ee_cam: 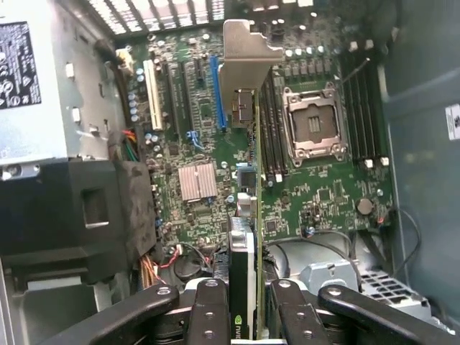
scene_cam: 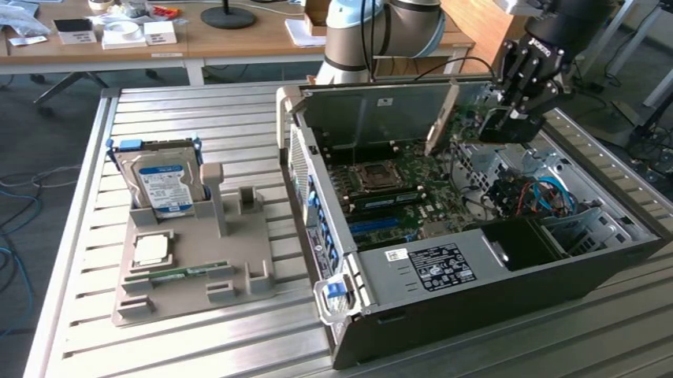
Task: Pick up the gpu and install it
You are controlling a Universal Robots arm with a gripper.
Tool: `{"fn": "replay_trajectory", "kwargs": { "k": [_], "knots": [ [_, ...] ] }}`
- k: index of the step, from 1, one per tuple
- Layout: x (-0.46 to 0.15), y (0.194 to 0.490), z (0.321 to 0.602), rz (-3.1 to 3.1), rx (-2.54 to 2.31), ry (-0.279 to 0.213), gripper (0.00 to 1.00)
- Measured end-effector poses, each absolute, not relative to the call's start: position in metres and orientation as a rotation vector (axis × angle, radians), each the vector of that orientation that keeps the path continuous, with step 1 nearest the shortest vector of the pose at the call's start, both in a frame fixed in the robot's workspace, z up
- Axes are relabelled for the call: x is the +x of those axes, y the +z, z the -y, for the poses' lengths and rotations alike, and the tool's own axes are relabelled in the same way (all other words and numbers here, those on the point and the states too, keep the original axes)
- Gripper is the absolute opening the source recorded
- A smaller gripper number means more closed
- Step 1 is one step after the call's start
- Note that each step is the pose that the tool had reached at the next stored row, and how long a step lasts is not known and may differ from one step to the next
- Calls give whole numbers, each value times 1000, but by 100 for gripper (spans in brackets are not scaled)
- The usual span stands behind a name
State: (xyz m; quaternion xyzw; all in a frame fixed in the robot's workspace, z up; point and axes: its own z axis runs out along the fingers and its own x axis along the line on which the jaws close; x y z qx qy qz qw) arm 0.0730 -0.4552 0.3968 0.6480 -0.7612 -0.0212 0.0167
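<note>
Since the graphics card (ee_cam: 243, 248) sits edge-on between the jaws in the wrist view, with a dark finger pressed to each face, I read the jaws as clenched on it, so the pick-up half of the job is done. In the exterior view the card hangs over the open computer case (scene_cam: 505, 299), near its far wall and about level with the rim, with its pale metal bracket (scene_cam: 443, 118) at the end away from the jaws. Looking down from the wrist, the card's bottom edge is well above the motherboard (ee_cam: 316, 194), and the bracket hangs over the row of slots, just beside the long blue slot (ee_cam: 215, 93). I cannot tell whether the edge is lined up with any one slot. By my judgement the install itself is not yet done: the card is clear of the board and touching nothing but the jaws. On the bench (scene_cam: 189, 110), the grey holder (scene_cam: 236, 276) keeps the hard drive (scene_cam: 163, 185) upright and the small memory stick (scene_cam: 189, 273) standing on its long edge, both well apart from the case.
</note>
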Motion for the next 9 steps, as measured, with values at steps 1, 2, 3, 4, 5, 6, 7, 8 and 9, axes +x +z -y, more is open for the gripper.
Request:
{"fn": "replay_trajectory", "kwargs": {
  "k": [1,2,3,4,5,6,7,8,9],
  "knots": [
    [73,397,455,2364,2017,-66,27],
    [73,397,455,2364,2017,-66,27],
    [73,397,455,2364,2017,-66,27],
    [73,397,455,2364,2017,-66,27],
    [73,397,455,2364,2017,-66,27],
    [73,397,455,2367,2020,-70,27],
    [73,397,455,2375,2027,-79,27],
    [73,397,455,2382,2035,-87,27],
    [72,397,455,2389,2043,-95,27]
  ]
}}
